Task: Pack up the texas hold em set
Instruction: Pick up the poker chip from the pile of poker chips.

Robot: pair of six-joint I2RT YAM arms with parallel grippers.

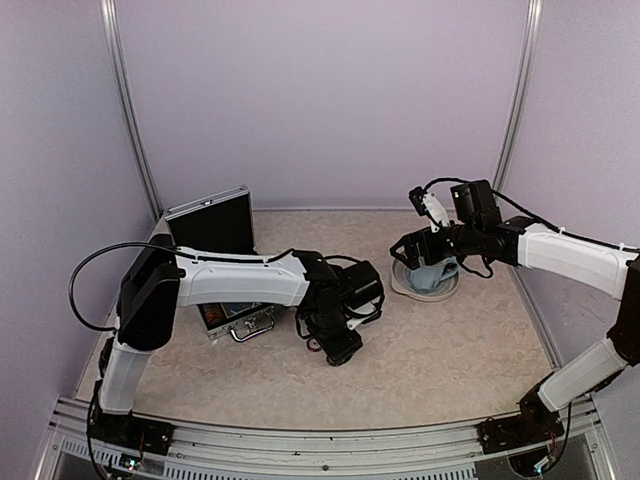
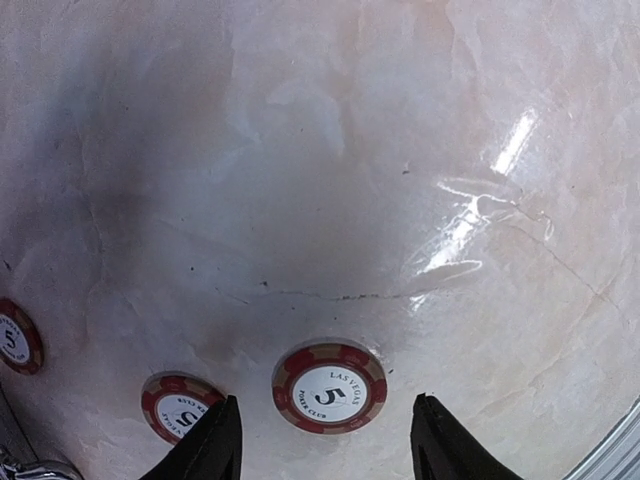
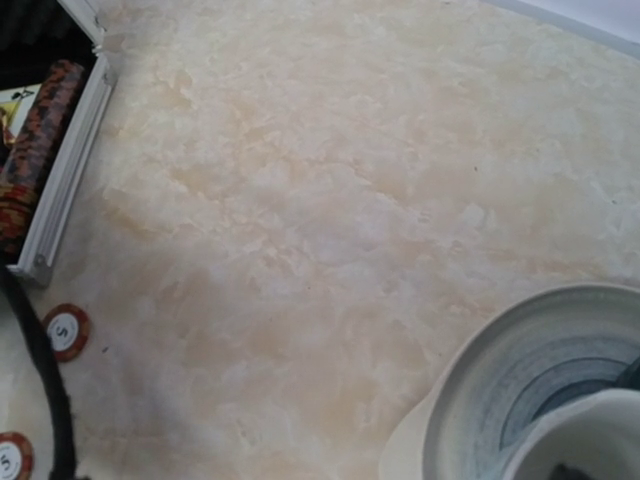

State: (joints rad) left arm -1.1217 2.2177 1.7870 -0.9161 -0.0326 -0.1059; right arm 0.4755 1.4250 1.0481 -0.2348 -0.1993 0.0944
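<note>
The silver briefcase point(image 1: 212, 222) stands open at the back left, its lid upright. A row of red chips point(image 3: 38, 120) fills its tray, inside the rim point(image 3: 70, 160). Loose red-and-white poker chips lie on the table in front of it. One chip point(image 2: 330, 388) lies flat between the tips of my left gripper point(image 2: 325, 440), which is open and not touching it. A second chip point(image 2: 180, 405) sits just left of the left finger point(image 2: 215, 445), and a third chip point(image 2: 15, 336) lies further left. My right gripper point(image 1: 425, 252) hovers open over the grey-blue cup point(image 1: 432, 275); its fingers stay out of the wrist view.
The cup point(image 3: 570, 400) stands on a round grey saucer point(image 1: 405, 285) at the back right. Two loose chips point(image 3: 67, 330) lie near a black cable point(image 3: 45, 390). Purple walls close in the table on three sides. A metal rail point(image 1: 300, 440) runs along the near edge.
</note>
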